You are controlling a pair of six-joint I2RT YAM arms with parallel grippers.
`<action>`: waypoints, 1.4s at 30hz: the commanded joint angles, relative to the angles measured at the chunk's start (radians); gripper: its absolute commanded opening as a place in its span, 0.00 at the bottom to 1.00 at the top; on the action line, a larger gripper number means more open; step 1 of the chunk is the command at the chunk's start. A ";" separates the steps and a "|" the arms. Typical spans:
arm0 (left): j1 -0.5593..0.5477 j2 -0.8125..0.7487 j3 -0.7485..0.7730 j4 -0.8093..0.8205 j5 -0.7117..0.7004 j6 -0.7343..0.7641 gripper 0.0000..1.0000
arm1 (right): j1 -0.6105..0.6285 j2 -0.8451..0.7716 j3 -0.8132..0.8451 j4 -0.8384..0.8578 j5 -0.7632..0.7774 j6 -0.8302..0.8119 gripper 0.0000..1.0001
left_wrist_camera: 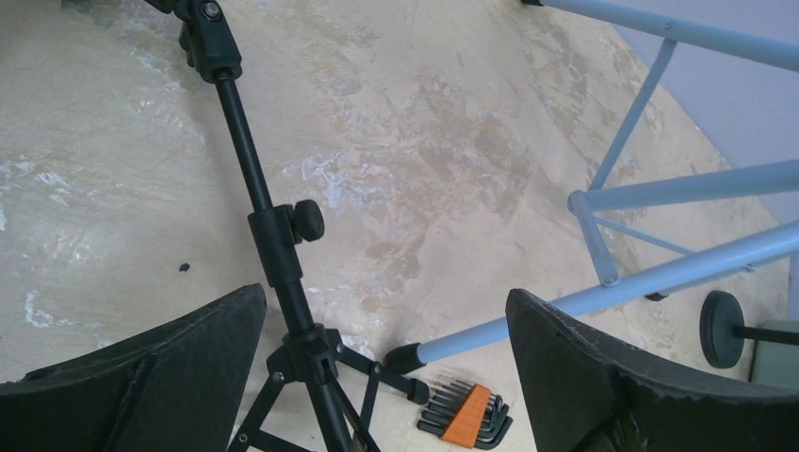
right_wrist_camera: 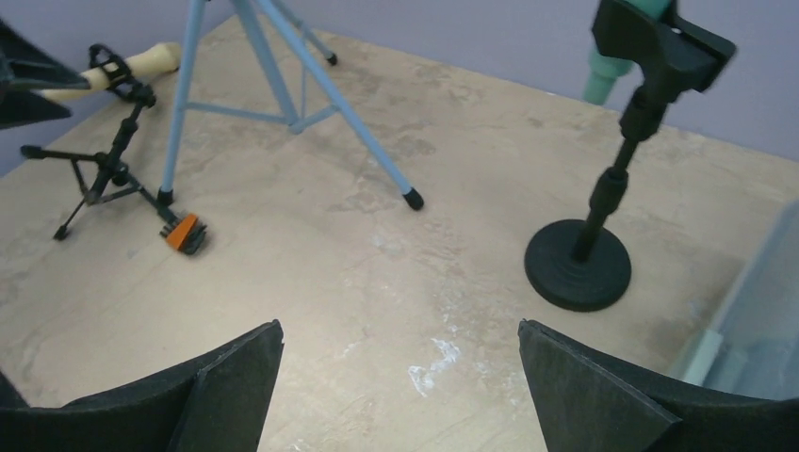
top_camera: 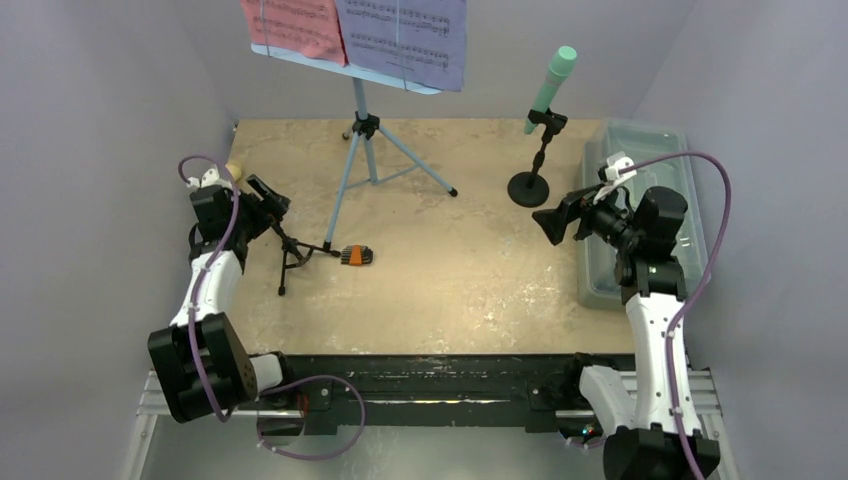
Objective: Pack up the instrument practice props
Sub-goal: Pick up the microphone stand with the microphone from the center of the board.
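The light-blue tripod [top_camera: 362, 150] stands at the back with red [top_camera: 292, 25] and purple pages [top_camera: 405, 35] on its tray. A mint-green microphone [top_camera: 551, 85] sits clipped in a black round-base stand [top_camera: 528, 187]. At the left, a small black tripod [top_camera: 290, 252] holds a yellow microphone [right_wrist_camera: 141, 63]. My left gripper [top_camera: 266, 196] hovers open above that tripod. Its post [left_wrist_camera: 281, 259] shows just inside my left finger [left_wrist_camera: 188, 348], untouched. My right gripper [top_camera: 560, 216] is open in the air near the round-base stand [right_wrist_camera: 577, 266], holding nothing.
An orange-and-black hex key set [top_camera: 357, 255] lies by one foot of the blue tripod [left_wrist_camera: 584, 301]. A translucent grey tub [top_camera: 640, 200] stands along the right edge, under my right arm. Grey walls close in the table on three sides.
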 commanded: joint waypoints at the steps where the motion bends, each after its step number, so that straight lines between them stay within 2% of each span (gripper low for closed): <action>1: 0.022 0.094 0.075 0.031 -0.010 0.019 1.00 | 0.002 0.086 0.093 -0.081 -0.195 -0.181 0.99; 6: 0.031 0.238 0.167 0.072 -0.004 0.011 0.98 | 0.002 0.108 0.044 -0.109 -0.218 -0.261 0.99; 14: 0.029 0.485 0.273 0.152 -0.013 -0.011 0.88 | 0.048 0.135 0.029 -0.150 -0.189 -0.335 0.99; 18: 0.029 0.571 0.313 0.145 -0.046 -0.044 0.76 | 0.053 0.134 0.031 -0.159 -0.195 -0.343 0.99; 24: 0.026 0.613 0.328 0.118 -0.144 -0.071 0.57 | 0.053 0.133 0.033 -0.164 -0.196 -0.343 0.99; 26: 0.026 0.627 0.339 0.106 -0.147 -0.078 0.43 | 0.054 0.130 0.033 -0.165 -0.197 -0.343 0.99; 32: 0.006 0.618 0.366 0.085 -0.188 -0.067 0.13 | 0.053 0.123 0.030 -0.169 -0.197 -0.343 0.99; 34: 0.005 0.587 0.361 0.082 -0.191 -0.063 0.00 | 0.053 0.119 0.029 -0.167 -0.198 -0.342 0.99; 38: -0.013 0.465 0.342 0.082 -0.189 -0.037 0.00 | 0.053 0.116 0.028 -0.169 -0.198 -0.342 0.99; 42: -0.050 0.268 0.304 0.070 -0.180 0.007 0.00 | 0.053 0.112 0.032 -0.174 -0.201 -0.343 0.99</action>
